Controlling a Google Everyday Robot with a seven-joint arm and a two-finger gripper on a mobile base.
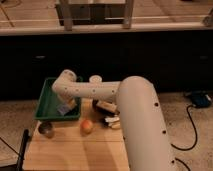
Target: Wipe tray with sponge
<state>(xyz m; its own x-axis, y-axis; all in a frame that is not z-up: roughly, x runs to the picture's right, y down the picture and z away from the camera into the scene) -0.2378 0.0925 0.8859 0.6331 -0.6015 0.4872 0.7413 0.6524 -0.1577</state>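
The green tray sits at the far left of the wooden table. My white arm reaches over it from the right. The gripper hangs down inside the tray, over its right half. The pale blue-grey sponge is at the gripper's tip, low on the tray floor. The gripper seems to be holding it, but the arm hides the grip.
An orange fruit lies on the wooden table in front of the tray. A small dark bowl stands at the tray's front left corner. A white cup stands behind the arm. Dark and pale items lie right of the orange.
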